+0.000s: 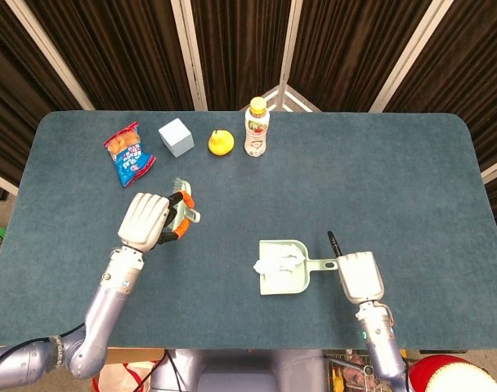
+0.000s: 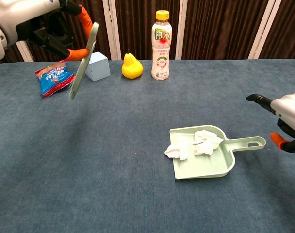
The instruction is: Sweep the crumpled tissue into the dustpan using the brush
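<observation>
The pale green dustpan (image 1: 291,281) (image 2: 208,166) lies flat on the blue table right of centre. Crumpled white tissue (image 1: 276,260) (image 2: 204,140) sits inside it, and one piece (image 2: 176,151) rests at its open front lip. My left hand (image 1: 148,220) (image 2: 43,23) grips the green brush (image 1: 183,210) (image 2: 83,57) above the table, far left of the dustpan, bristles hanging down. My right hand (image 1: 360,276) (image 2: 292,122) is just right of the dustpan handle (image 1: 323,264) (image 2: 249,142), apart from it, fingers spread and holding nothing.
Along the back stand a snack bag (image 1: 130,153) (image 2: 54,77), a light blue cube (image 1: 176,136) (image 2: 97,65), a yellow pear-shaped toy (image 1: 221,143) (image 2: 131,66) and a drink bottle (image 1: 257,126) (image 2: 161,46). Dark curtains hang behind the table.
</observation>
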`<state>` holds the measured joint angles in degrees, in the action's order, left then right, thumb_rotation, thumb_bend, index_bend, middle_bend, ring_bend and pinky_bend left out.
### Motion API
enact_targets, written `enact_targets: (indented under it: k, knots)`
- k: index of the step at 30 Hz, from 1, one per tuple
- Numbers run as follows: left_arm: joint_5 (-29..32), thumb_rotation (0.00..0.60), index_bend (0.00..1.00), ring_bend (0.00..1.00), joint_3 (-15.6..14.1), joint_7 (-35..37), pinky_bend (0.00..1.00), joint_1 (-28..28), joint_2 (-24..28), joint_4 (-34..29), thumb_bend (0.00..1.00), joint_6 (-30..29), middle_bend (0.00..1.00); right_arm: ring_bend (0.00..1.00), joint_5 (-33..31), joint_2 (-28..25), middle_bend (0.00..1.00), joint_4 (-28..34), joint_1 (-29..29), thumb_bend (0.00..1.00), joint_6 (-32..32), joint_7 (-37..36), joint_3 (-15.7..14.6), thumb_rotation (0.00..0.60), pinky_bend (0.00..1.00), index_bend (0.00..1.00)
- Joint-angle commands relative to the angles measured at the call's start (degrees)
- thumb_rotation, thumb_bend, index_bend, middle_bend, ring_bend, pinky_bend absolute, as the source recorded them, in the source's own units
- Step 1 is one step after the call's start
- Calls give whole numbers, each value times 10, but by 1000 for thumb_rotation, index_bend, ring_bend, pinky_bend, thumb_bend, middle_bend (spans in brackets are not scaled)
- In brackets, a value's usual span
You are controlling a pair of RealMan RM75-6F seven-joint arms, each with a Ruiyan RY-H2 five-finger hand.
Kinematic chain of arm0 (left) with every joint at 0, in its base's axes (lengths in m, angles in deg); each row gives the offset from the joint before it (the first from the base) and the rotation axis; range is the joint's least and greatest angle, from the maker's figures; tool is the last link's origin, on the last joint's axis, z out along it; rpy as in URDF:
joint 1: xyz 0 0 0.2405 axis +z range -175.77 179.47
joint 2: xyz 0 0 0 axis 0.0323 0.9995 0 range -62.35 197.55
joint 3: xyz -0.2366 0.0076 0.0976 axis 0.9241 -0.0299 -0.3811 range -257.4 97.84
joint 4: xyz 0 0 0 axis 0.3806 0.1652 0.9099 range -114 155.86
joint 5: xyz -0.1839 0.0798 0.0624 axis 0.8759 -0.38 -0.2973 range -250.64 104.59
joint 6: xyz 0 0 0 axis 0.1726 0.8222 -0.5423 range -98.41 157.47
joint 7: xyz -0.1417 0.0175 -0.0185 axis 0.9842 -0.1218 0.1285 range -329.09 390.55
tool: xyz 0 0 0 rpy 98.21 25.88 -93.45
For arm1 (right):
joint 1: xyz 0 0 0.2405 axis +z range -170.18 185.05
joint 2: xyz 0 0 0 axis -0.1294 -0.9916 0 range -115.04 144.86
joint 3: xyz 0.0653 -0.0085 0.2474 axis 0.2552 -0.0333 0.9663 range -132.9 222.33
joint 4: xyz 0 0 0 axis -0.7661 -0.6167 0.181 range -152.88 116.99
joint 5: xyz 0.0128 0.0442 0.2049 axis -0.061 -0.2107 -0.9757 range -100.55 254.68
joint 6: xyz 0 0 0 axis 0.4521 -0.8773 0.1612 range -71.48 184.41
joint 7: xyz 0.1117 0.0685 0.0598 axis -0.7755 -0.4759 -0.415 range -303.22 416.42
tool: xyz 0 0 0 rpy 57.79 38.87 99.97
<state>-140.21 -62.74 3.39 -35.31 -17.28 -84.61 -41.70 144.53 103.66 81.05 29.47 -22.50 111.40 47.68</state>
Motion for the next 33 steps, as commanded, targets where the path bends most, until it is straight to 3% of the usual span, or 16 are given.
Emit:
enact_targets:
  k: [1,5,10,15,20,30,32,33]
  knots:
    - [10,600,767,1000,-22,-46,1000,-1,31,0,597,14,1000,900,2,-6,862,4,-2,510,0,-7,-1,600,928,0]
    - [71,600,706,1000,-33,-106,1000,-3,53,-14,548,25,998,900,4,-13,862,7,-5,510,0,-14,-2,600,929,0]
    - [167,600,507,1000,-41,-190,1000,-15,72,-39,258,27,968,900,7,-20,862,11,-6,510,0,-18,-3,600,928,0]
    - [208,600,311,1000,-38,-201,1000,-20,77,-49,99,10,967,900,11,-28,862,18,-7,510,-1,-20,-1,600,929,0]
    - [183,600,213,1000,-31,-150,1000,-12,74,-50,86,-8,964,900,14,-32,861,24,-6,510,-3,-18,2,600,928,0]
    - [118,600,179,999,-36,-55,1000,22,99,-65,86,-35,949,895,19,-51,862,27,-8,510,-8,-34,11,600,928,0]
    - [110,600,179,984,-39,-36,1000,32,111,-71,86,-36,921,864,23,-58,844,28,-9,511,-9,-41,12,600,913,0]
    - [104,600,178,954,-41,-27,1000,37,117,-73,86,-38,882,797,26,-62,780,28,-10,510,-9,-47,11,600,880,0]
